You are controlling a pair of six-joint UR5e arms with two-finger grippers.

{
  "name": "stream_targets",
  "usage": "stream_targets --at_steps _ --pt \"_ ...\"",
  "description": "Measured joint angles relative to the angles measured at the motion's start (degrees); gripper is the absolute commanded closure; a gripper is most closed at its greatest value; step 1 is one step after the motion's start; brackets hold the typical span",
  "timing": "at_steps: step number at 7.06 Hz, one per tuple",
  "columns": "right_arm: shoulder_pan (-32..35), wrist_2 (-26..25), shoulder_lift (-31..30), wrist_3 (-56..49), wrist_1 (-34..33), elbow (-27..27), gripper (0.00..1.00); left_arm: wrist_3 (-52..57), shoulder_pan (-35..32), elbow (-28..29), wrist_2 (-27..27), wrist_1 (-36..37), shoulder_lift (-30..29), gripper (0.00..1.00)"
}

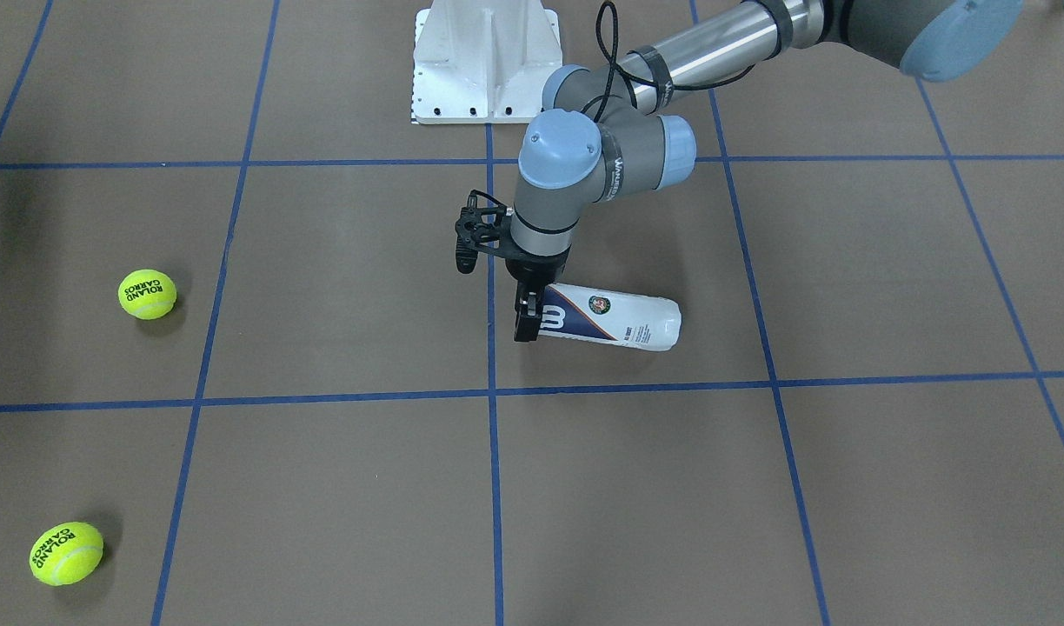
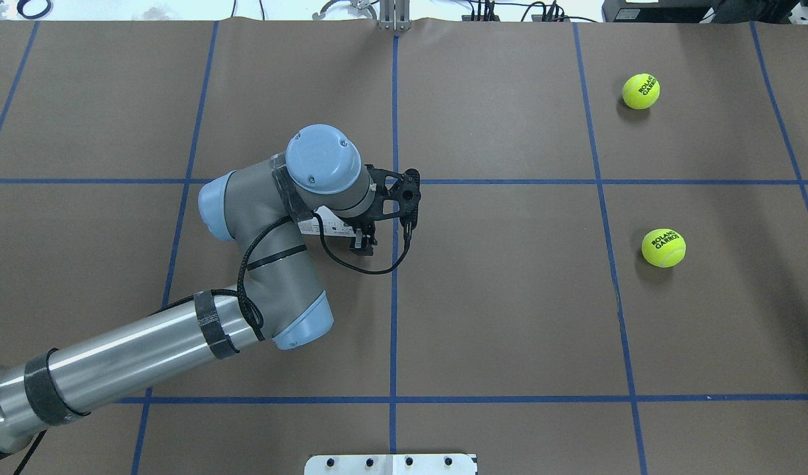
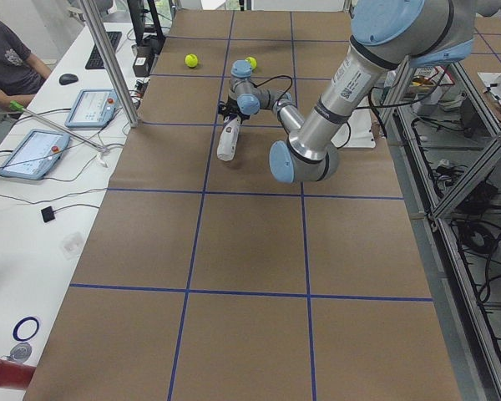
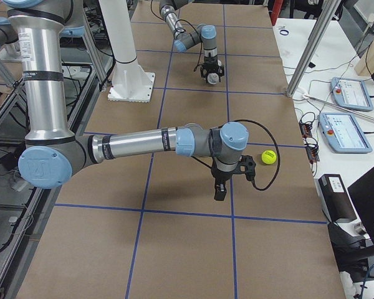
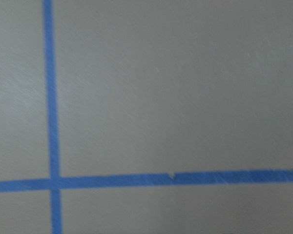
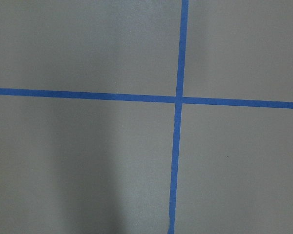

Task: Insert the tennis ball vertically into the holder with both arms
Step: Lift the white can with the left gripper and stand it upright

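The holder [image 1: 615, 320] lay flat, left gripper [image 1: 526, 327] at its navy end
Whether it or the right gripper [image 4: 219, 193] was clenched could not be told; tennis balls [image 1: 147, 294] [image 1: 66, 553] sat well apart from the holder

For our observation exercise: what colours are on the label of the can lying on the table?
The holder has a white and navy label, clearest in the exterior front-facing view.

L arm [image 2: 146, 356] reached fwd from the base w/ forearm low and near-level. Elbow was bent and wrist turned so L gripper [image 1: 527, 326] pointed straight down, tips close to the table [image 2: 509, 316] near centre. Finger gap was unclear, so couldn't tell if closed. R arm [image 4: 137, 142] stretched out level, wrist bent down. R gripper [image 4: 219, 190] hung vertical, tips near the surface. It showed in the side view only, so its state was unclear too.
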Motion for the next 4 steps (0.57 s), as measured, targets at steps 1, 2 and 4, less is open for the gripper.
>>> stream_targets --at_steps 1,2,4 --pt "0.00 0.08 0.02 0.00 -0.01 -0.07 0.01 -4.35 -0.95 -0.84 0.02 -5.20 0.07 0.18" --pt "0.00 0.17 0.03 0.00 0.00 -0.02 0.01 -11.13 -1.60 -1.24 0.08 -13.18 0.23 0.18" --pt "-0.37 0.37 0.13 0.00 0.36 0.40 0.01 -25.28 -2.22 -1.23 1.39 -30.11 0.40 0.18"
